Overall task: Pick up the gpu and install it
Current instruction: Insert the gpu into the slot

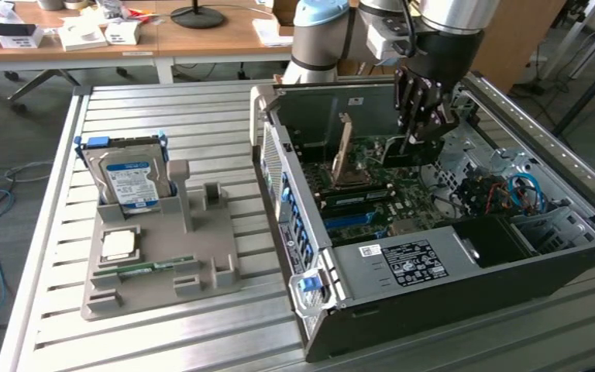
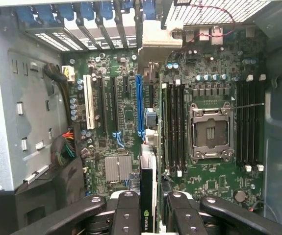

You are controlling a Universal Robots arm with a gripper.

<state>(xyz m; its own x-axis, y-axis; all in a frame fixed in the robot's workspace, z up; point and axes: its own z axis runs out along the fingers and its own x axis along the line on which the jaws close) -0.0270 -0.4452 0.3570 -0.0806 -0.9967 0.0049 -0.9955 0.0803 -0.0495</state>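
My gripper is inside the open computer case, above the green motherboard. It is shut on the gpu, a thin dark green card that stands on edge. The card's pale metal bracket points toward the slotted back wall of the case. In the wrist view the gpu is seen edge-on between the black fingers of my gripper, with a logo on its near end. It runs beside the long blue slot, and its bracket is still short of the rear openings. I cannot tell whether its lower edge touches a slot.
A grey holder on the slatted metal table at the exterior view's left carries a silver hard drive with a blue label, a square chip and a narrow green memory stick. The motherboard has a processor socket and a small heatsink.
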